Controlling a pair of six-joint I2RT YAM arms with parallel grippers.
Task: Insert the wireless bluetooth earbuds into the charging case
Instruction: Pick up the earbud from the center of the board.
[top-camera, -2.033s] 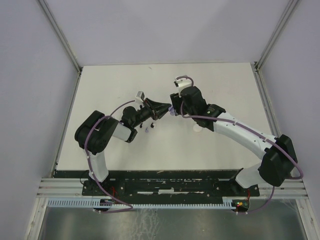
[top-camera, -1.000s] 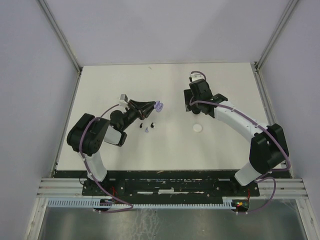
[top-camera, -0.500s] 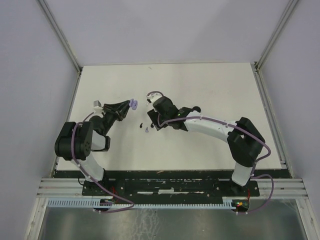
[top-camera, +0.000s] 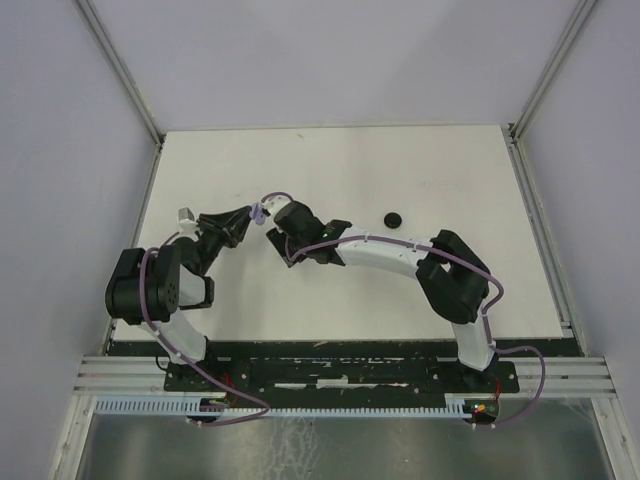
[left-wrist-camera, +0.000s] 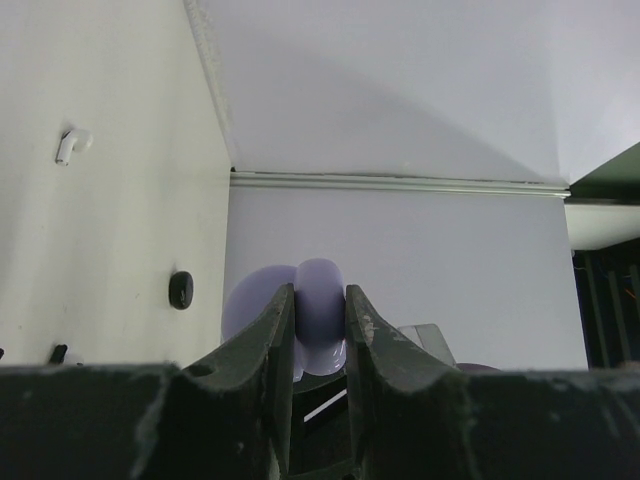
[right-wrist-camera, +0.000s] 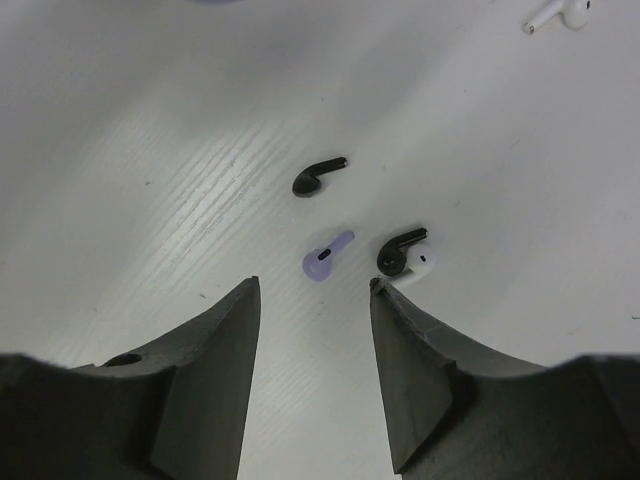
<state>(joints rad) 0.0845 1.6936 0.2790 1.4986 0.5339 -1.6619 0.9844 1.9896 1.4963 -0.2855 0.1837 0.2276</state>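
White tabletop (top-camera: 450, 170), black disc (top-camera: 394, 219) aside; left hand (left-wrist-camera: 318, 292) tight on lilac case (left-wrist-camera: 245, 305), right hand (right-wrist-camera: 314, 288) apart over earbuds (right-wrist-camera: 320, 264).

I count five earbuds: one lilac earbud (right-wrist-camera: 327, 257), two black and two white. One black earbud (right-wrist-camera: 318, 177) lies just beyond the lilac earbud and the second black earbud (right-wrist-camera: 398, 248) just to its right; one white earbud (right-wrist-camera: 422, 265) touches that second black one, and the other white earbud (right-wrist-camera: 560, 12) lies well apart from the lilac earbud, at the far right. There are two round cases in view, one lilac case (left-wrist-camera: 318, 300) and one black case (top-camera: 394, 219), and two arms, the left arm (top-camera: 160, 285) and the right arm (top-camera: 390, 255).
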